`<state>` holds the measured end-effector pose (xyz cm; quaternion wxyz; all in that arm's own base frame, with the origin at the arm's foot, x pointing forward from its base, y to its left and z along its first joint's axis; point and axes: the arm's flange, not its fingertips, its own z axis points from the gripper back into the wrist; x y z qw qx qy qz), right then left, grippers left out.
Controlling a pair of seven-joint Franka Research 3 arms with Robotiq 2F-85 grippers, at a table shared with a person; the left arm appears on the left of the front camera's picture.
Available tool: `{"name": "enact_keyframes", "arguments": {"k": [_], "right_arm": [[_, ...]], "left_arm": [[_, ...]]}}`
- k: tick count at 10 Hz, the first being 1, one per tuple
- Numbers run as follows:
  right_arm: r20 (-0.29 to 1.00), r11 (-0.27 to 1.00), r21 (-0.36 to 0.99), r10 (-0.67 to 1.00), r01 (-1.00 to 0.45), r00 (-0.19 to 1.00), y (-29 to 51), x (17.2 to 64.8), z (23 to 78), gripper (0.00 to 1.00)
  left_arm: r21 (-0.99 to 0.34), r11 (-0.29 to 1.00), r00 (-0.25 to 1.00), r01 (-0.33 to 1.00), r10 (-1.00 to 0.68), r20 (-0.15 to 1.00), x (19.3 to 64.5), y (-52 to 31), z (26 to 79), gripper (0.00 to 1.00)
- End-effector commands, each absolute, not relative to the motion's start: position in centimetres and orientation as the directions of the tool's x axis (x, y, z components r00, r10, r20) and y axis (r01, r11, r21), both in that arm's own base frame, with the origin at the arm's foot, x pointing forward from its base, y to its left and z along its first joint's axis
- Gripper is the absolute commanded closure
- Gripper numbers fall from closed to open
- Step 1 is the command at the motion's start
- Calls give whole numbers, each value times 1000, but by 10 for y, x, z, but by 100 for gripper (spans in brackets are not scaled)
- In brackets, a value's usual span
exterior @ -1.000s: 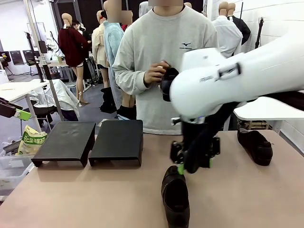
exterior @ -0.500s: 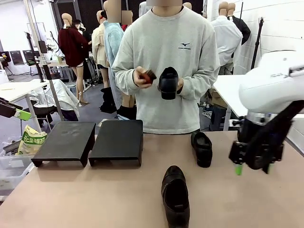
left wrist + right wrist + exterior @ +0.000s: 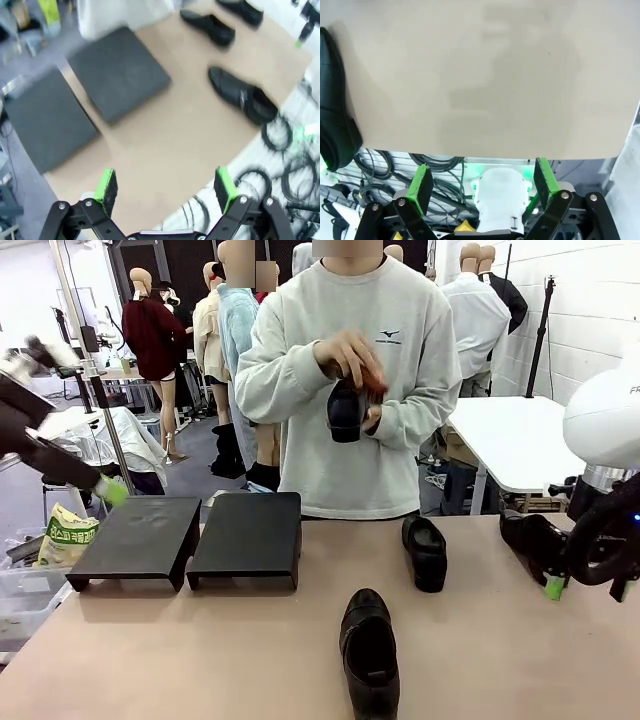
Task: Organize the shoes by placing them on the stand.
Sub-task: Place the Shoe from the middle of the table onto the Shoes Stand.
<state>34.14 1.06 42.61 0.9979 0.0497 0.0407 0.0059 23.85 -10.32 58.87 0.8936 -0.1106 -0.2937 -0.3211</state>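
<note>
A person at the far side holds one black shoe (image 3: 345, 412) in one hand at chest height and a brush in the other. Three black shoes lie on the table: one near the front middle (image 3: 370, 652) (image 3: 243, 96), one farther back (image 3: 425, 552) (image 3: 208, 27), one at the right (image 3: 528, 538) (image 3: 241, 10). Two flat black stands (image 3: 248, 535) (image 3: 135, 537) (image 3: 120, 72) (image 3: 46, 117) sit at the back left, bare. My right gripper (image 3: 588, 585) (image 3: 482, 181) hangs open by the right shoe, over the table's edge. My left gripper (image 3: 105, 488) (image 3: 166, 187) is open and holds nothing, high off the table's left side.
The tan table (image 3: 200, 650) (image 3: 485, 75) has free room in front of the stands. Off its left edge stand a clear bin (image 3: 20, 595) and a bag (image 3: 65, 533). Cables (image 3: 390, 167) and my white base (image 3: 500, 192) lie under the near edge.
My right arm swung from over the front shoe to the table's right edge. My left gripper moved sideways at the left. The person brought a hand up over the held shoe.
</note>
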Motion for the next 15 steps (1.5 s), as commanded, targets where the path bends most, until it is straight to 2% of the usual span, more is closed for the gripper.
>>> {"name": "enact_keyframes", "arguments": {"k": [1, 2, 3, 4, 5, 6, 9, 12, 13, 14, 15], "right_arm": [[-115, 995, 98, 14, -3, 993, 2, 344, 400, 0], [-109, 993, 116, 18, -5, 994, -3, 347, 394, 0], [-112, 993, 114, 28, -16, 993, -6, 342, 392, 0], [-121, 994, 104, 34, -22, 992, -9, 340, 388, 0], [-118, 992, 125, 36, -21, 992, -12, 340, 383, 0], [-117, 988, 154, 32, -13, 993, -15, 340, 380, 0], [-138, 993, 116, 12, 4, 990, -5, 353, 396, 0], [-138, 993, 116, 12, 4, 990, -5, 353, 396, 0], [-138, 993, 116, 12, 4, 990, -5, 353, 396, 0], [-138, 993, 116, 12, 4, 990, -5, 353, 396, 0], [-138, 993, 116, 12, 4, 990, -5, 353, 396, 0]], "left_arm": [[-86, 767, 728, 636, -560, 395, 234, -143, 563, 0], [-128, 766, 759, 630, -573, 308, 236, -168, 549, 0], [-164, 777, 783, 608, -551, 290, 229, -187, 546, 0], [-181, 797, 797, 577, -500, 339, 231, -191, 545, 0], [-214, 799, 783, 563, -431, 449, 235, -173, 548, 0], [-133, 783, 779, 608, -555, 293, 224, -186, 530, 0], [-165, 787, 786, 594, -525, 326, 227, -187, 536, 0], [-220, 863, 885, 454, -409, 224, 233, -294, 494, 0], [-256, 888, 923, 382, -349, 165, 238, -314, 483, 0], [-308, 887, 936, 344, -352, 33, 245, -328, 472, 0], [-295, 911, 954, 288, -298, 9, 254, -336, 466, 0]]}}
